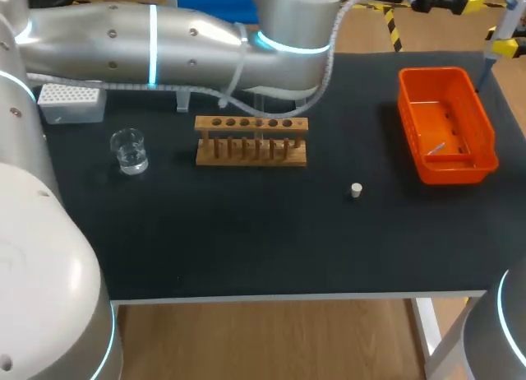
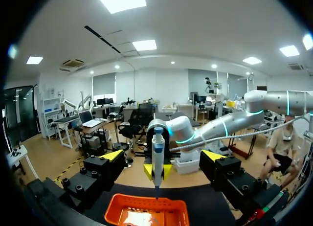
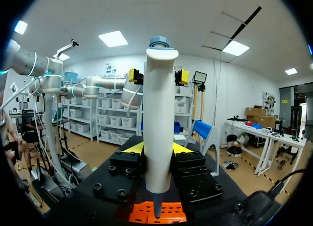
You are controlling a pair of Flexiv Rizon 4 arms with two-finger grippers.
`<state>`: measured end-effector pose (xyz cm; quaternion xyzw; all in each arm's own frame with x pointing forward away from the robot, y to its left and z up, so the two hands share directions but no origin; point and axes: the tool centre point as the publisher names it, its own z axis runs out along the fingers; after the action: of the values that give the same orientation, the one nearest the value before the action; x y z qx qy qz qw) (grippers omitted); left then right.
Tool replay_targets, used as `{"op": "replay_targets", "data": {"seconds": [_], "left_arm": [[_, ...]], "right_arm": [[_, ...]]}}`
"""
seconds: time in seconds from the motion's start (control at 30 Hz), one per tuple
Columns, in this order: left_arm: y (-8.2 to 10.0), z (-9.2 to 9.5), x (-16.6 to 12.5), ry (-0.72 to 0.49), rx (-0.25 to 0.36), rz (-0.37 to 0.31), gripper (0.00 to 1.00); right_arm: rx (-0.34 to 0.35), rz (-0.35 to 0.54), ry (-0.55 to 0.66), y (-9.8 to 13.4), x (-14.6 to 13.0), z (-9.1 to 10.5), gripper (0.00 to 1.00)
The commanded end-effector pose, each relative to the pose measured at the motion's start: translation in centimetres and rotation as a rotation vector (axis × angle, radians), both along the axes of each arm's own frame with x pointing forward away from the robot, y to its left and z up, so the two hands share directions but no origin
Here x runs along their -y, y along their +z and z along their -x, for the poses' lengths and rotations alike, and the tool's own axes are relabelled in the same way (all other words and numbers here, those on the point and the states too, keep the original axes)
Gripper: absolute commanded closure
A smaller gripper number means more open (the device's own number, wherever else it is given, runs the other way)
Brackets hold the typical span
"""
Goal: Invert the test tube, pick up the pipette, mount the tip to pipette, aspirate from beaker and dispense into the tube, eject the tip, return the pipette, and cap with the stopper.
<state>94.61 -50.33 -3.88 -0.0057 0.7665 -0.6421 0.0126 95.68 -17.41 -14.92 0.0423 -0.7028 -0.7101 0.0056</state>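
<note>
My right gripper [image 3: 157,147] is shut on the white pipette [image 3: 159,113], holding it upright over the orange bin [image 3: 168,211]. In the head view the pipette [image 1: 491,61] and that gripper [image 1: 505,44] show at the far right edge. My left gripper [image 2: 163,157] stands open and faces the pipette [image 2: 157,152] without touching it; its yellow fingertips [image 3: 133,75] flank the pipette's top. A used tip [image 1: 436,148] lies in the bin [image 1: 408,108]. A faint clear tube [image 1: 258,132] seems to stand in the wooden rack [image 1: 251,141]. The stopper [image 1: 356,190] lies on the mat.
A glass beaker [image 1: 129,151] with liquid stands at the left, and behind it is the white tip box [image 1: 72,103]. My left arm [image 1: 164,43] stretches across the back of the table, above the rack.
</note>
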Motion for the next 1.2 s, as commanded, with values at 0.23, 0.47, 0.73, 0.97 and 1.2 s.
{"op": "replay_targets", "data": {"seconds": [0.23, 0.47, 0.73, 0.97, 1.2], "left_arm": [[-1.2, 2.7, -5.9, 0.023, -0.009, 0.021, 0.00], [-2.4, 4.4, -9.0, 0.059, -0.006, 0.042, 0.00], [-3.8, 6.5, -12.0, 0.073, 0.016, 0.076, 0.00], [-5.4, 8.3, -14.6, 0.102, 0.002, 0.079, 0.00], [-6.8, 10.3, -17.3, 0.194, -0.034, 0.065, 0.00]], "right_arm": [[0.000, 0.003, 0.006, 0.1, 0.2, -0.2, 1.00], [0.000, 0.003, 0.006, 0.1, 0.2, -0.2, 1.00], [0.000, 0.003, 0.006, 0.1, 0.2, -0.2, 1.00], [0.000, 0.003, 0.006, 0.1, 0.2, -0.2, 1.00], [0.000, 0.003, 0.006, 0.1, 0.2, -0.2, 1.00]]}}
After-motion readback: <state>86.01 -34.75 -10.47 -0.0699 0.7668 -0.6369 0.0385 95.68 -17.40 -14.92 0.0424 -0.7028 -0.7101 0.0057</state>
